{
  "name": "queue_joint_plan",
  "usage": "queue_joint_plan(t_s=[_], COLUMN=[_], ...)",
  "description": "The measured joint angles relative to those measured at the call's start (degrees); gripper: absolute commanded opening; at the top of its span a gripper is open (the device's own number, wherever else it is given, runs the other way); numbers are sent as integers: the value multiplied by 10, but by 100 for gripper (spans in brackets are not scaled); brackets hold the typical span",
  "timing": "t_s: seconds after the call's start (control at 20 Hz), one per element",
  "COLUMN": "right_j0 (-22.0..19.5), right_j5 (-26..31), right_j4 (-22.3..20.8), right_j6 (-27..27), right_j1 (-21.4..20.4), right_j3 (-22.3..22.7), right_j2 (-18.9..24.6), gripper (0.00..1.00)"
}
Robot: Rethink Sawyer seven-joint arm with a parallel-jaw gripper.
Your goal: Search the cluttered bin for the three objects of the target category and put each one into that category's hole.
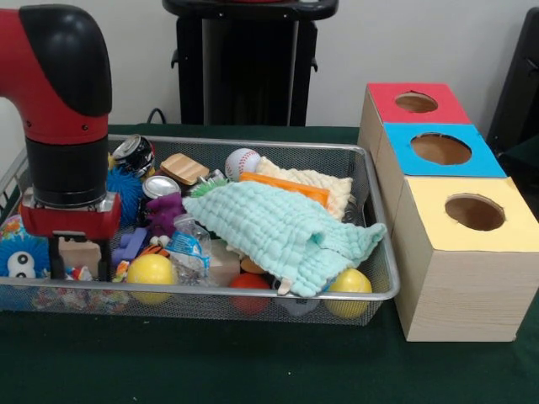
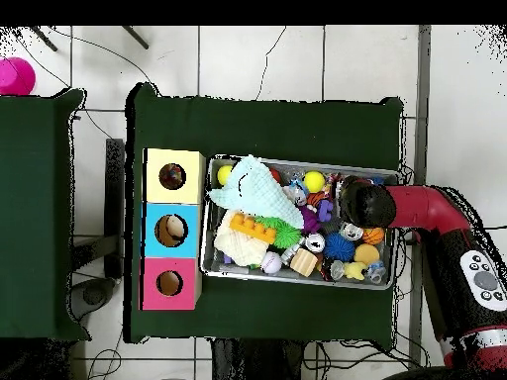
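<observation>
Red-topped box (image 1: 418, 103), blue-topped box (image 1: 442, 150), green tablecloth (image 1: 253, 362), magenta object (image 2: 15, 75) far off.

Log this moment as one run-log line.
arm: over bin's end farthest from boxes | gripper: down among toys, state unclear | mint cloth: in bin | yellow hole: unreached

light: even, bright indoor | shadows: soft, faint | glare: none | focus: slightly soft

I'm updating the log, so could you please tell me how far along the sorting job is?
Possibly begun: overhead, something dark shows in the yellow-topped box's hole, though I cannot identify it. In hand: the gripper is down in the cluttered bin at its end farthest from the boxes; a grasp isn't discernible. The bin remains full.
</observation>
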Motion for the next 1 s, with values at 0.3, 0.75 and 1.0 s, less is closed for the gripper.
queue_joint_plan(t_s=[0.3, 0.75, 1.0], right_j0=[8, 11, 10], right_j5=[-1, -6, -12], right_j4=[-9, -13, -13], right_j6=[0, 0, 0], right_j1=[0, 1, 4], right_j3=[-4, -5, -5], right_j2=[-5, -11, -11], gripper=[100, 100, 100])
